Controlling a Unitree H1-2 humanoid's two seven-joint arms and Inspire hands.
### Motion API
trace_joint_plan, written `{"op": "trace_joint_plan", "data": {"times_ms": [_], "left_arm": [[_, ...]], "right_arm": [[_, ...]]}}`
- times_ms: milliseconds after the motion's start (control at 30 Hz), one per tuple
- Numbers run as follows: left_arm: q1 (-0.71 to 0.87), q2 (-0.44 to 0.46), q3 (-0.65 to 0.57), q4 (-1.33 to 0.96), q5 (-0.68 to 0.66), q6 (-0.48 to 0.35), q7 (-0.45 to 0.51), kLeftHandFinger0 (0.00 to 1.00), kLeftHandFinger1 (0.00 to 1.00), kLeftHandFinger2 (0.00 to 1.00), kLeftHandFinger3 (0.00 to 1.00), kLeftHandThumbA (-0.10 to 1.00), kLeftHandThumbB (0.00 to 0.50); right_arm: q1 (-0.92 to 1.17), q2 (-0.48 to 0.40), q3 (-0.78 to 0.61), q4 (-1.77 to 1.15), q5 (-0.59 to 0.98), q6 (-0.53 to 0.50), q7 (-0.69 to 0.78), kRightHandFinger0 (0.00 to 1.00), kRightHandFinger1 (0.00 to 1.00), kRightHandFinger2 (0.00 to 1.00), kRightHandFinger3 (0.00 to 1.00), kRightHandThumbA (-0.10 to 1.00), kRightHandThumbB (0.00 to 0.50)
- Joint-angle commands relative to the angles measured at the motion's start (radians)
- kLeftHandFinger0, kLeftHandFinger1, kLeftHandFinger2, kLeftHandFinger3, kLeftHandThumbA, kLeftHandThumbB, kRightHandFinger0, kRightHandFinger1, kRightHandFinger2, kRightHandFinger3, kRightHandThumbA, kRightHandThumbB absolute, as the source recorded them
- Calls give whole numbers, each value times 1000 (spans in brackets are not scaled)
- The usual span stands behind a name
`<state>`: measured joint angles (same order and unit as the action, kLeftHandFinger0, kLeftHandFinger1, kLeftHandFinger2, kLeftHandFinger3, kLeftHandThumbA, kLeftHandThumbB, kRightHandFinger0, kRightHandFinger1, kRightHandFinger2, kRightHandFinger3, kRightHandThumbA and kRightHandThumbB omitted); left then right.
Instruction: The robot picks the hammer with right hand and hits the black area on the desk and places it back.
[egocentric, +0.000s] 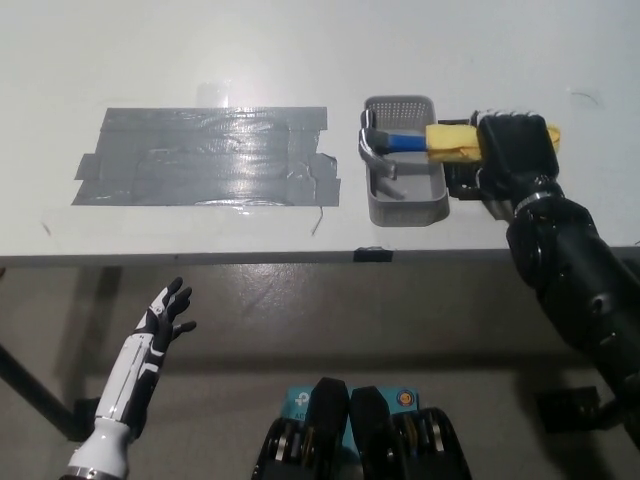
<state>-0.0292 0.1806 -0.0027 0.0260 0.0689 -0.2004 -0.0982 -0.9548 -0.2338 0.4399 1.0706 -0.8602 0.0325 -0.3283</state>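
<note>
**Two hands, one at the hammer handle**

Two hands are in view, and only the black one is at the work. The right hand (515, 150) lies over the yellow part of the hammer (420, 141) handle, on the right side of the desk (200, 50). Its fingers are curled down over the yellow grip, not spread; from above I see the back of the hand and the bent knuckles. Whether they really clamp the handle or only rest on it, I cannot tell, because the hand itself hides the contact.

The hammer lies across the small grey basket (405, 190). Its metal head is at the left wall of the basket, the blue part of the handle crosses the inside, and the yellow part goes out over the right rim, toward the black hand. A little yellow shows also at the far right side of the hand.

Left of the basket, just beside it, is the black area (205, 157), a wide patch of dark shiny tape stuck flat on the desk, with uneven edges.

The white left hand (163, 320) is low at the left, below the desk edge, well apart from everything. Its fingers are apart and it holds nothing.
</note>
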Motion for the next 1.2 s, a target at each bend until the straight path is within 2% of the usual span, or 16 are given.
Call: {"op": "trace_joint_plan", "data": {"times_ms": [0,167,233,333,433,467,533,567,600,633,700,733,800,967,1067,1167], "left_arm": [[-21,18,3,-23,-17,-46,-11,870,1000,1000,1000,1000,89],[-29,19,2,-20,-18,-46,-13,850,1000,1000,1000,1000,87],[-32,21,1,-20,-15,-46,-14,846,1000,1000,1000,1000,86],[-36,22,-2,-17,-11,-46,-14,840,1000,1000,1000,1000,89],[-40,24,-4,-16,-6,-48,-14,827,1000,1000,1000,1000,90],[-41,25,-5,-17,-6,-49,-15,826,1000,1000,1000,1000,89],[-46,26,-6,-16,-6,-47,-16,823,1000,1000,1000,1000,85],[-48,26,-5,-13,-10,-53,-18,818,996,1000,1000,1000,73],[-51,26,-6,-10,-13,-57,-20,813,987,1000,1000,1000,75],[-52,27,-6,-9,-13,-56,-20,810,984,1000,1000,1000,80],[-53,27,-7,-12,-7,-50,-19,807,982,1000,1000,1000,89],[-54,27,-7,-11,-6,-47,-19,806,981,1000,1000,1000,92],[-57,27,-6,-11,-14,-44,-21,804,974,1000,1000,1000,95],[-62,26,-5,-10,-16,-42,-22,793,965,1000,1000,1000,82],[-64,28,-7,-9,-18,-42,-25,796,970,1000,1000,1000,83],[-65,28,-7,-15,-12,-36,-23,792,963,1000,1000,1000,77]], "right_arm": [[-66,-4,12,65,29,-45,-38,3,491,878,702,-100,254],[-67,-9,16,102,43,-65,-79,0,495,915,814,-100,261],[-63,-17,21,85,40,-85,-121,0,529,921,870,-100,191],[-60,-27,-1,32,68,-110,-120,52,593,955,948,-100,160],[-46,-27,-78,-52,159,-147,-69,41,581,936,939,-100,134],[-38,-22,-123,-92,215,-163,-27,26,515,837,919,-100,112],[-26,-16,-194,-162,299,-167,60,0,257,552,798,-100,87],[-24,-10,-240,-220,360,-138,121,0,187,481,696,-100,92],[-19,-4,-278,-281,406,-109,159,0,161,469,663,-100,101],[-15,-1,-302,-320,431,-85,190,0,191,531,684,-100,102],[-16,1,-356,-414,506,-23,270,41,453,850,855,-100,89],[-19,-1,-375,-447,525,0,295,74,523,886,905,-100,104],[-32,-4,-404,-489,552,48,336,98,559,876,900,-100,119],[-60,-31,-446,-498,610,64,433,76,525,819,825,-100,137],[-83,-55,-473,-502,670,127,542,86,540,828,805,-100,122],[-110,-82,-484,-486,707,177,625,89,570,844,832,-100,163]]}}
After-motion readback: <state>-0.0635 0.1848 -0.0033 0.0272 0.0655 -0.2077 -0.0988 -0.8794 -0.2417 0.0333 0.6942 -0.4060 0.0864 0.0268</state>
